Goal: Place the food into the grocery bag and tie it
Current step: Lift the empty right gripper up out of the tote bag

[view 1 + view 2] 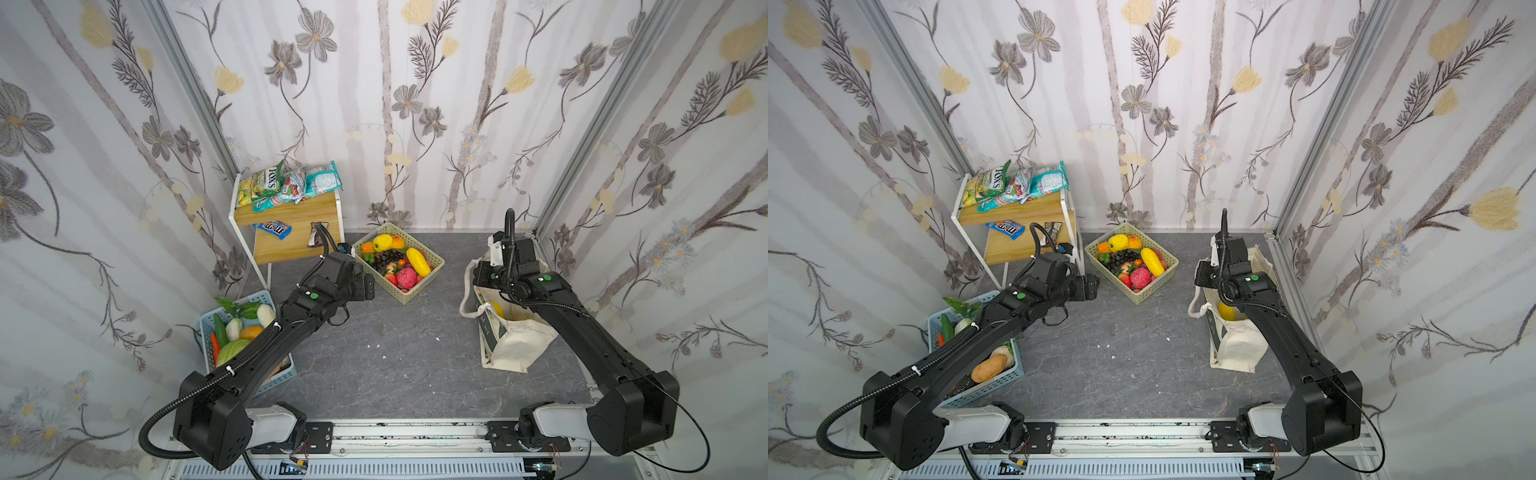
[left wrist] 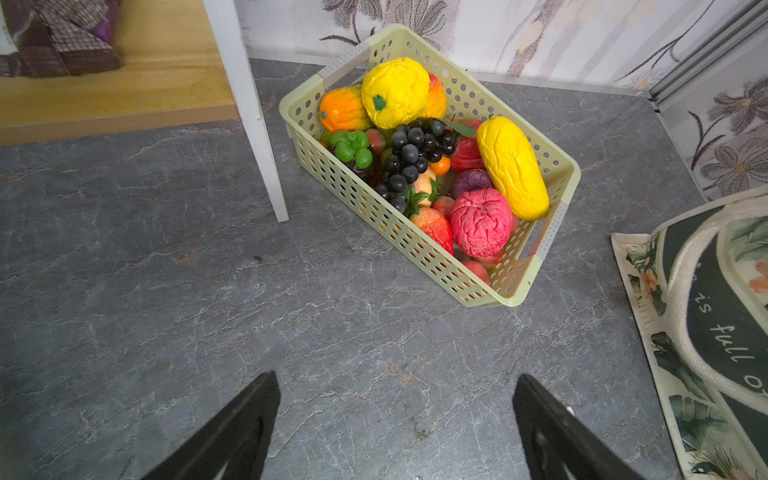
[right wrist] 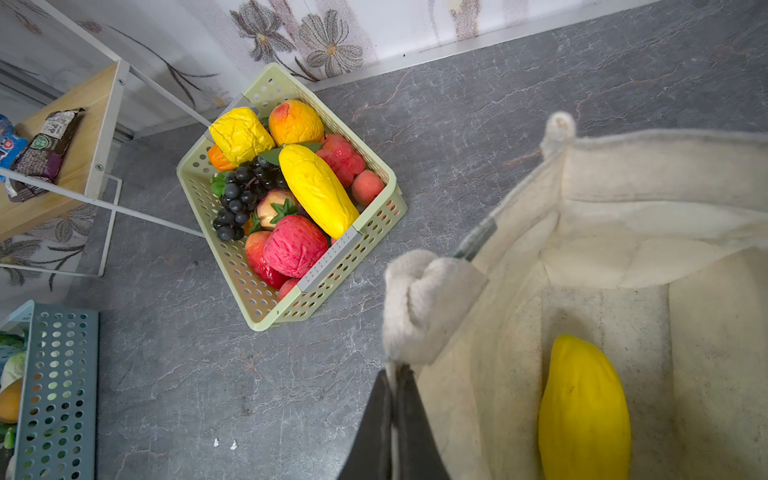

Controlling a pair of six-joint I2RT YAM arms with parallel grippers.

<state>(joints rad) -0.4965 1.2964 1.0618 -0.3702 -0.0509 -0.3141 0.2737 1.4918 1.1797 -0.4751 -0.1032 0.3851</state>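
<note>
The cream grocery bag (image 1: 515, 345) (image 1: 1237, 349) stands open at the right, with one yellow mango (image 3: 584, 411) lying on its bottom. My right gripper (image 3: 395, 368) is shut on the bag's left rim, just below the bunched strap handle (image 3: 424, 299). More food fills the beige basket (image 2: 552, 166): a long yellow mango (image 2: 511, 166), a dark grape bunch (image 2: 415, 153) and a pink knobbly ball (image 2: 480, 222). A FOX'S packet (image 1: 262, 185) and a brown bar wrapper (image 1: 318, 235) lie on the shelf. Left of the basket my left gripper (image 2: 397, 376) (image 1: 368, 286) hangs open and empty over the floor.
A wooden shelf unit with a white frame (image 1: 243, 232) stands at the back left, one leg (image 2: 262, 137) close to the beige basket. A light blue basket (image 1: 253, 299) of toy vegetables sits under my left arm. Papered walls close in on three sides.
</note>
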